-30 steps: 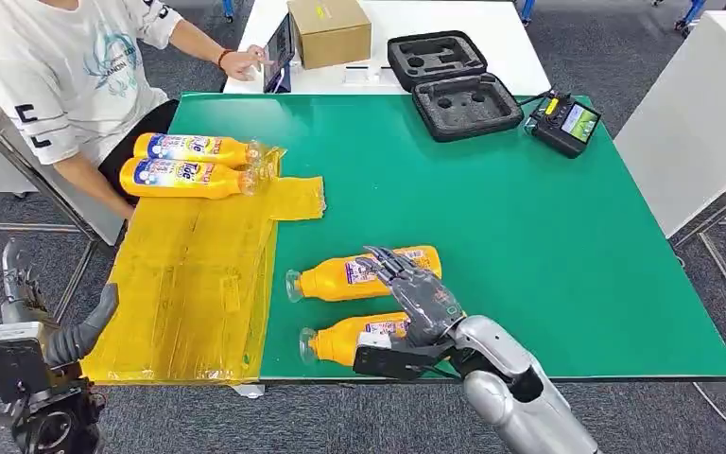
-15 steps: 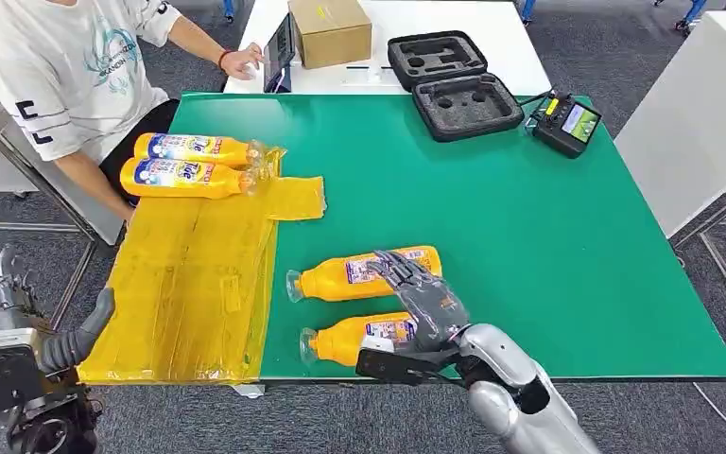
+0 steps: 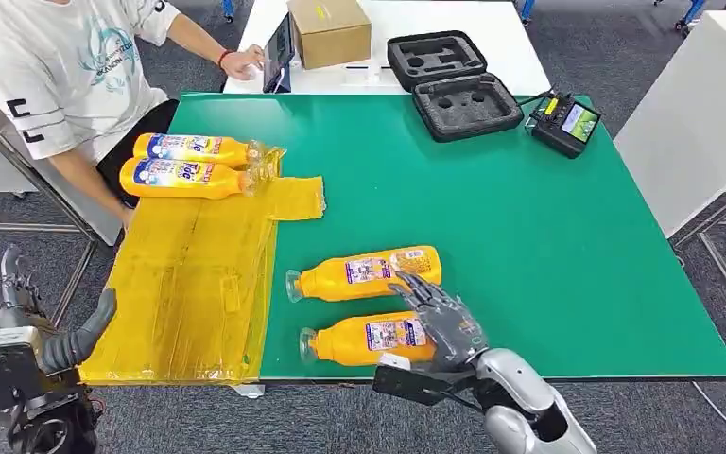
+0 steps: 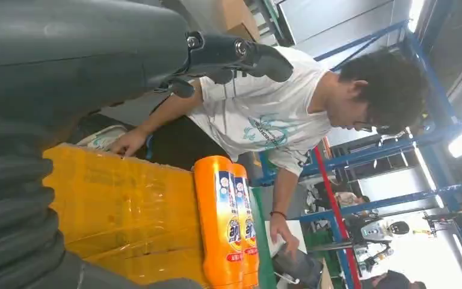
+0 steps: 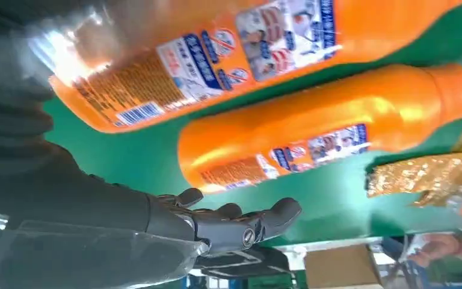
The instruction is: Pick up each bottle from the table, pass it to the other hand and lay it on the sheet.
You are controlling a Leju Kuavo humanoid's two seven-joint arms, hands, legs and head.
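Two orange bottles lie on the green table (image 3: 529, 218), necks toward the yellow sheet (image 3: 189, 284): a farther bottle (image 3: 364, 274) (image 5: 325, 126) and a nearer bottle (image 3: 364, 339) (image 5: 204, 54). My right hand (image 3: 442, 317) (image 5: 234, 226) hovers with spread fingers over the nearer bottle's base end and holds nothing. Two more orange bottles (image 3: 189, 163) (image 4: 228, 223) lie side by side at the sheet's far end (image 4: 126, 198). My left hand (image 3: 47, 340) hangs open beside the table's near left corner, off the sheet.
A person in a white shirt (image 3: 66, 66) sits at the table's far left, close to the sheet's bottles. A black foam case (image 3: 454, 85), a controller (image 3: 564, 121) and a cardboard box (image 3: 329, 28) stand at the back. The front table edge is just under my right wrist.
My right hand has drawn back toward me, from over the farther bottle to the base of the nearer one. The bottles have not moved; my left hand barely shifted.
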